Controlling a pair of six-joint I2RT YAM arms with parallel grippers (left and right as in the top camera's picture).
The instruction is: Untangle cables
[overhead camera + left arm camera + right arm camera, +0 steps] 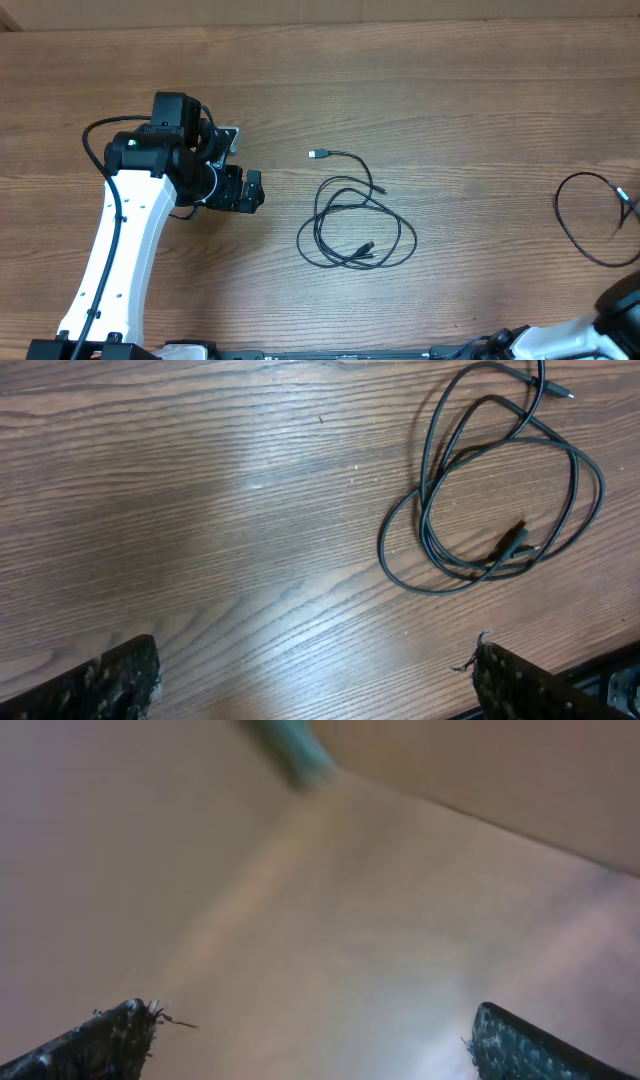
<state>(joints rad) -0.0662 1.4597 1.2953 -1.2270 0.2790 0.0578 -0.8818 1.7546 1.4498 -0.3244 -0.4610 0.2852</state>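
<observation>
- On the table point(450, 100): three cables, two tangled in a coil at centre and a third cable point(557, 212) at the 3 o'clock edge.
- Left gripper point(318, 660): fingers spread, empty, at the coil's 9 o'clock, apart.
- Right gripper point(312, 1020): spread, empty, view blurred.

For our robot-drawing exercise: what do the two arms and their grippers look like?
Left arm: white tapered link, black joints, a black wire looped alongside. Left gripper: black, fingers rough-edged and frayed. Right arm: only a white-and-black bit shows.
</observation>
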